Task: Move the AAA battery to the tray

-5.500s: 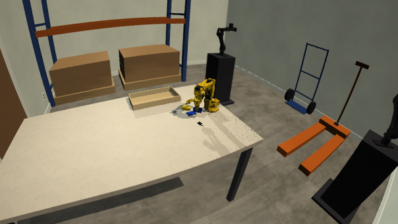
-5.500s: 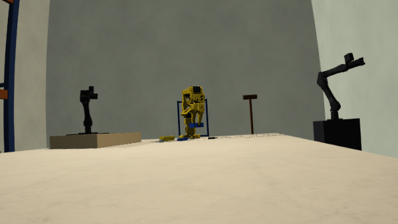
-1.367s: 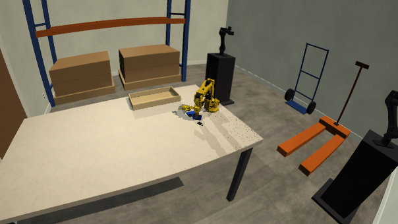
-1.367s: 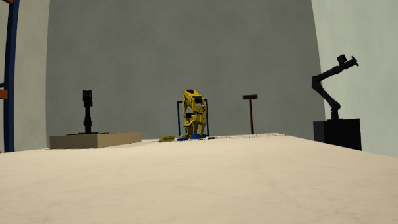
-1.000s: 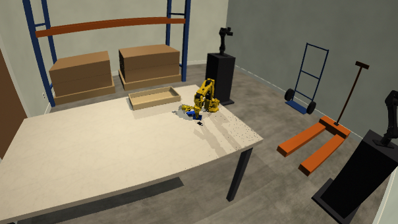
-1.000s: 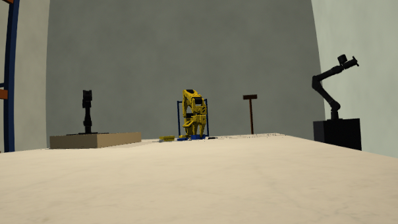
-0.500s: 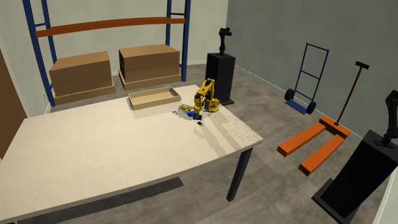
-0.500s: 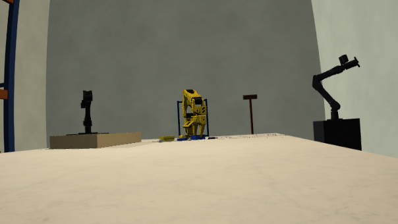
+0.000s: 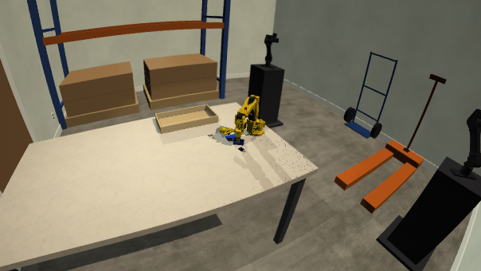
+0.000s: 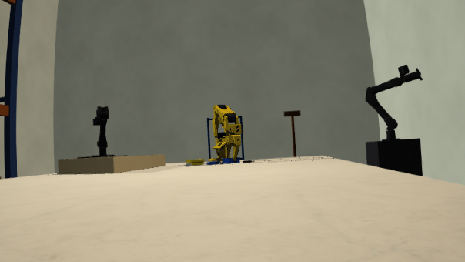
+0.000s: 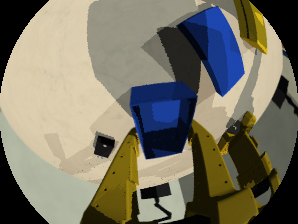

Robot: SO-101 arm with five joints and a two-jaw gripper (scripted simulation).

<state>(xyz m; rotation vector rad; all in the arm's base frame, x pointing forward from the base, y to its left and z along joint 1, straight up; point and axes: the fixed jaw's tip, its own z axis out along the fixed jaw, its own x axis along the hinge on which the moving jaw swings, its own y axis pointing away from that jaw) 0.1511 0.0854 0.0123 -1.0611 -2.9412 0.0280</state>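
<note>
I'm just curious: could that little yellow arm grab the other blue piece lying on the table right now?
Probably not: its gripper is shut on one blue box part, so the flat blue piece beside must wait.

The table [image 9: 119, 175] has a pale, matt top with faint marbled veining, smooth-looking, and a speckled patch near its right edge. The tray [image 9: 186, 118] looks like plain matt cardboard or light wood, as do the brown boxes [image 9: 99, 92] far off on the floor. The arm [image 9: 248, 115] is yellow hard plastic with small dark rivets, and the blue box [image 11: 161, 120] between its fingers looks smooth with a slight sheen.
</note>
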